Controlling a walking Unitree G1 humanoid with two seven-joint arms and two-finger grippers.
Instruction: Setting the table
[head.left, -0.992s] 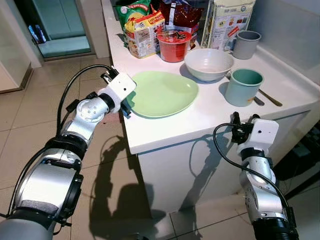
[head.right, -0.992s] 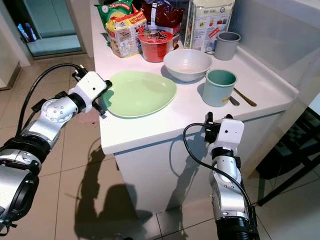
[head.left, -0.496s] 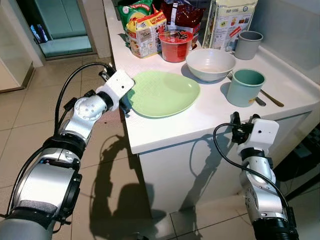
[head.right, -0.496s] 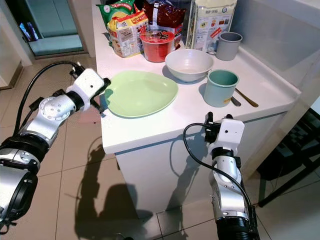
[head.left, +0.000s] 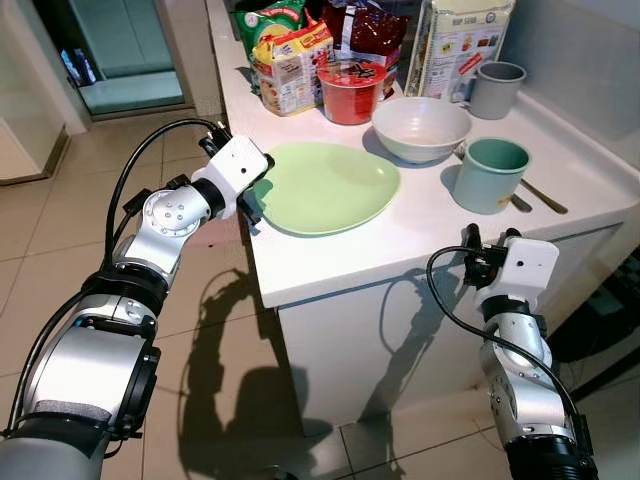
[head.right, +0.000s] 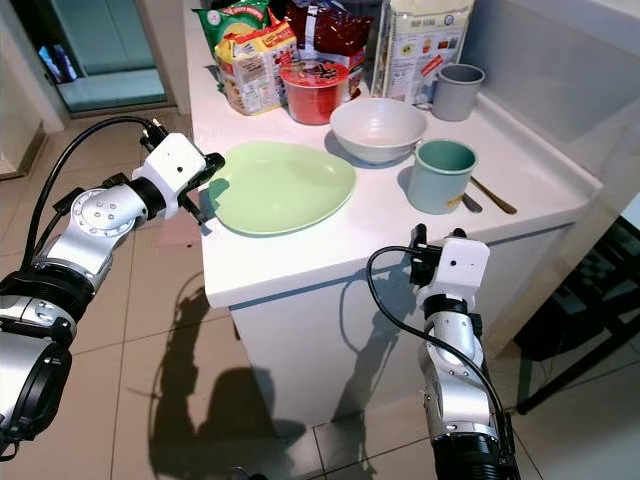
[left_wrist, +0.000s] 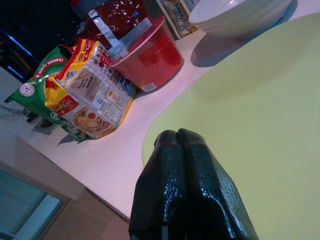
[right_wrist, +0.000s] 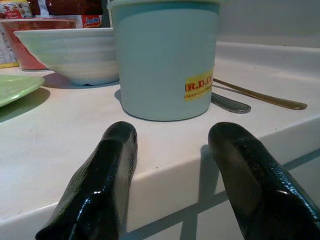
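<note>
Altogether nothing pinched by left tool; right tool spread apart.

Camera setup around the green plate

My head pair looks steeply down from above the plate. My left wrist camera skims low across it, very near; my right wrist camera faces the teal cup beside it, plate edge shared.
</note>
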